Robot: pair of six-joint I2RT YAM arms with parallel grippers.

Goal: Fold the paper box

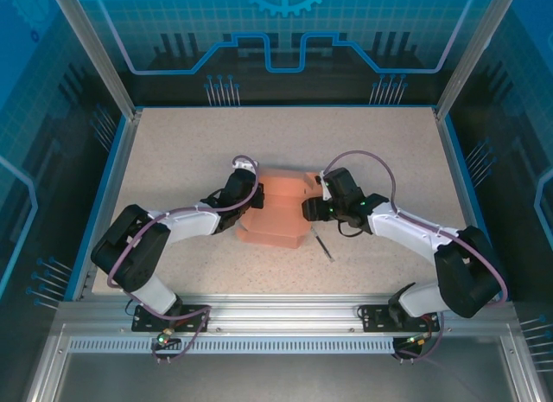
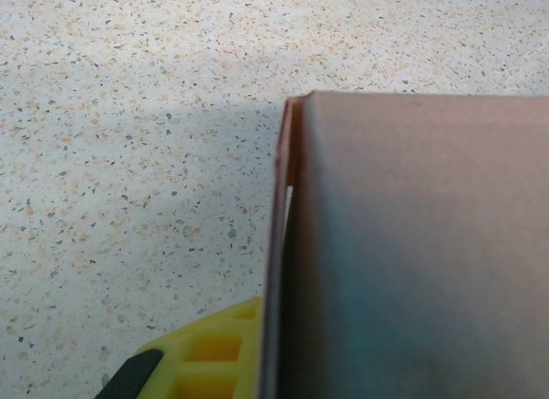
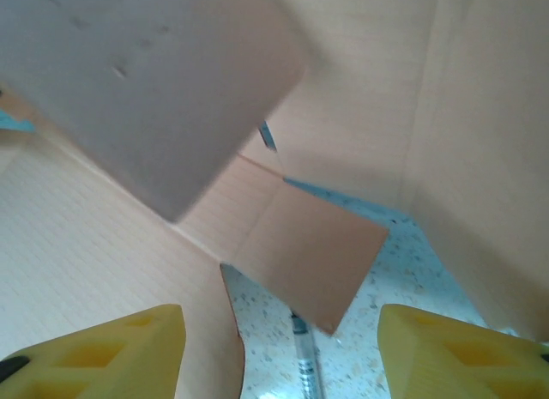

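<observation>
Cardboard stood half-shaped in the middle of the table (image 1: 173,151). From above, the paper box (image 1: 275,216) was raised into a pink shell, with the left gripper (image 1: 251,197) against its left side and the right gripper (image 1: 313,207) at its right side. A thin dark stick (image 1: 323,245) lay on the table just beside the box, to its near right.

From the left wrist, one yellow finger (image 2: 210,360) pressed the outside of an upright wall of the box. Its partner was hidden behind the card, and the hand looked clamped shut on that wall, steadying it.

From the right wrist, the two yellow fingers (image 3: 94,352) stood wide apart, holding nothing and pointing into the box. Walls rose on both sides, but one flap hung loose close to the camera and another jutted inward. The table and the stick showed through the gap beneath. By my reckoning the sides were up and the end flaps were not yet tucked shut, so the job was about halfway.
</observation>
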